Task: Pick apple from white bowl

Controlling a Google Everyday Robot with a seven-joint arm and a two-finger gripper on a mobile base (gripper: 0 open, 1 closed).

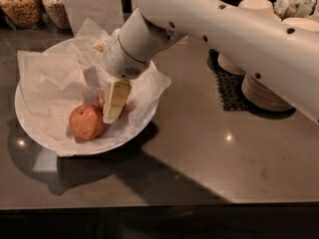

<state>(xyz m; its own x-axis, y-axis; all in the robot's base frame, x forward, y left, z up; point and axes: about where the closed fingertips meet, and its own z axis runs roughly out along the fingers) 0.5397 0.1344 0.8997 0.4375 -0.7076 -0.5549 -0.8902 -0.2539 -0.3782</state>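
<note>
The white bowl [30,114], wide and lined with crumpled white paper, sits at the left of the dark counter. A paler orange-red apple [85,122] lies in its front part. Just behind it a sliver of a second, deeper red apple [100,98] shows, mostly hidden by my gripper. My gripper [108,107] hangs from the white arm that reaches in from the upper right. It is down inside the bowl, right against the red apple and just right of the orange-red one.
Stacks of beige paper bowls [264,91] stand on a black mat [227,91] at the right. Two jars of snacks [22,6] and a white box [97,6] stand behind the bowl. The counter's front edge runs along the bottom.
</note>
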